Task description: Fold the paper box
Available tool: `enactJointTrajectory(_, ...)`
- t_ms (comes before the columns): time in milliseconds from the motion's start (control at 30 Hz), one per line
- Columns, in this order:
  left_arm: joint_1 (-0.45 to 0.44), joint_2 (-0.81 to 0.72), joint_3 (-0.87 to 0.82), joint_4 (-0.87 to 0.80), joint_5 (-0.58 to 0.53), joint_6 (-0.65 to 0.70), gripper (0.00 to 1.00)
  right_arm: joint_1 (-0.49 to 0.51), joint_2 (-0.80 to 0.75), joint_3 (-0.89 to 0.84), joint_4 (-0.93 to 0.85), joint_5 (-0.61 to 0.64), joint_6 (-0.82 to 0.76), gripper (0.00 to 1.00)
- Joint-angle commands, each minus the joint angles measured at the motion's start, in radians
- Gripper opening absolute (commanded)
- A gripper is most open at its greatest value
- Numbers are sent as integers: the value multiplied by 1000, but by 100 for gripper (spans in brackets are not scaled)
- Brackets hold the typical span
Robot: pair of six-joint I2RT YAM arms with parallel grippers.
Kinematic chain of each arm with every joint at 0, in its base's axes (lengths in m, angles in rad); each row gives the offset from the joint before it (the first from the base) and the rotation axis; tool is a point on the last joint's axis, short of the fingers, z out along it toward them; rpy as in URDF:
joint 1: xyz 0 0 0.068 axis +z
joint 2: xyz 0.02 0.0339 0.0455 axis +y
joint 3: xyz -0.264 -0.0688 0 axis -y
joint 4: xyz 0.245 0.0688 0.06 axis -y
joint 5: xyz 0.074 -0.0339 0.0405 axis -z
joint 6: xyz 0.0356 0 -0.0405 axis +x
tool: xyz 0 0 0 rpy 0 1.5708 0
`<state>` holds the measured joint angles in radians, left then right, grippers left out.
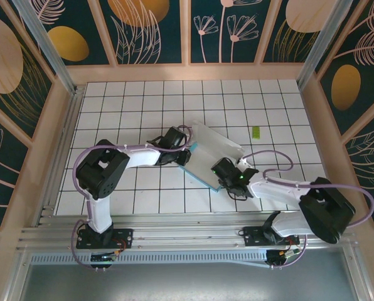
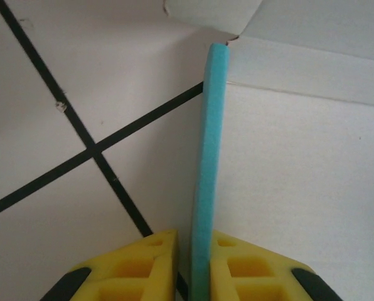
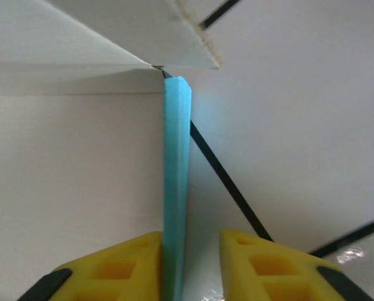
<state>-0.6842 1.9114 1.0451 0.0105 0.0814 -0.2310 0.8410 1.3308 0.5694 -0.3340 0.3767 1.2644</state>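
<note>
The paper box (image 1: 217, 147) lies half-open on the tiled table, white side up, with a turquoise edge along its near left side. My left gripper (image 1: 186, 154) reaches in from the left. In the left wrist view a raised turquoise flap (image 2: 211, 125) stands between the yellow fingers of that gripper (image 2: 193, 233): it touches the right finger (image 2: 243, 263), and a thin gap is left at the other. My right gripper (image 1: 223, 173) is at the box's near edge. Its jaws (image 3: 190, 233) are open around another turquoise flap (image 3: 176, 157), which rests against the left finger (image 3: 130, 260).
A tiny green scrap (image 1: 256, 132) lies on the tiles beyond the box to the right. Wooden walls ring the table, with a metal rail along the left side (image 1: 64, 144). Free tiles stretch behind the box and to its left.
</note>
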Motion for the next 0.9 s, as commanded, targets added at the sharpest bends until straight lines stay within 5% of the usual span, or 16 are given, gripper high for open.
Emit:
enactJointTrajectory(0,5,-49,-51,6,-119,-70,18,9,60,60,57,122,-90,23)
enactJointTrajectory(367,22,-15,-20,-28,-332,-242,18,-83,369,282,373,119,-513,11)
enactJointTrajectory(567,109,9,28,-6,-298,-257,20,-142,560,469,463,42,-662,12)
enactJointTrajectory(867,144,-58,36,12,-145,-216,44,-143,539,552,418,-8,-686,40)
